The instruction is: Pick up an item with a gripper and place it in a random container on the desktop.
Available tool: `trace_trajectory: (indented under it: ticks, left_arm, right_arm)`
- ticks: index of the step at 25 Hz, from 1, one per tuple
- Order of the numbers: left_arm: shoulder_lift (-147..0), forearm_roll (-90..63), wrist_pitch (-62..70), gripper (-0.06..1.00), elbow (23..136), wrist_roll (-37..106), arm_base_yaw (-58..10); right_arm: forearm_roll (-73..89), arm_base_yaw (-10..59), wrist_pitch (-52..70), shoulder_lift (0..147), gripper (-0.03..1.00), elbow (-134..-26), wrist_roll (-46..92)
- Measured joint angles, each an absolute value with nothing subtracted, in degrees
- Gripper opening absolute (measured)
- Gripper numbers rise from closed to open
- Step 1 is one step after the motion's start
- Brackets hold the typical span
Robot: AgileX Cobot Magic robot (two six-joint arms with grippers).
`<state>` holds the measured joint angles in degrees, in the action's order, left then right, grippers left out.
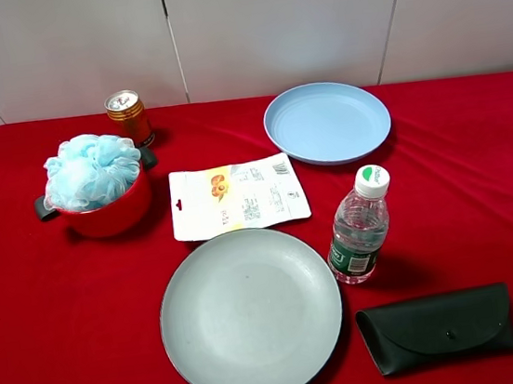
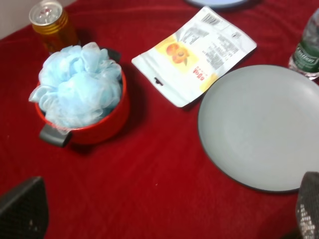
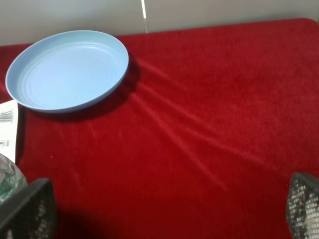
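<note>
On the red-cloth desktop (image 1: 51,348), a fluffy light-blue mesh bath pouf (image 1: 91,169) fills a small round red pot (image 1: 109,213) at far left. Rightward lie a white snack pouch (image 1: 236,195), a grey plate (image 1: 251,313) and a light-blue plate (image 1: 327,121). Left gripper (image 2: 164,219) and right gripper (image 3: 169,219) fingers stand wide apart, holding nothing.

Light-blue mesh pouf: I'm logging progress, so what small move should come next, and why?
Probably none beyond keeping both arms back: the fluffy light-blue mesh pouf already sits in the small round red pot, and both grippers appear open and empty, away from it.
</note>
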<state>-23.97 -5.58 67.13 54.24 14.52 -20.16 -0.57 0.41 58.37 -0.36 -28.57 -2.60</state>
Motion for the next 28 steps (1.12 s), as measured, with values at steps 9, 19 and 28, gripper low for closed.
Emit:
trace_trajectory:
  ticks: [9,19,28]
  left_arm:
    - [-17.0,-6.1,67.1,0.99,46.5,14.5,-18.3]
    - [-5.6,-6.1,67.0,0.99,38.3,14.5,-6.1]
    - [-2.0,-6.0,64.7,0.99,33.4,14.6,-0.2]
  right_arm:
    - [-0.6,0.4,58.4,-0.4,0.69,-28.6,-2.6]
    - [-0.6,0.4,58.4,-0.4,0.69,-28.6,-2.6]
    - [-0.6,0.4,58.4,-0.4,0.69,-28.6,-2.6]
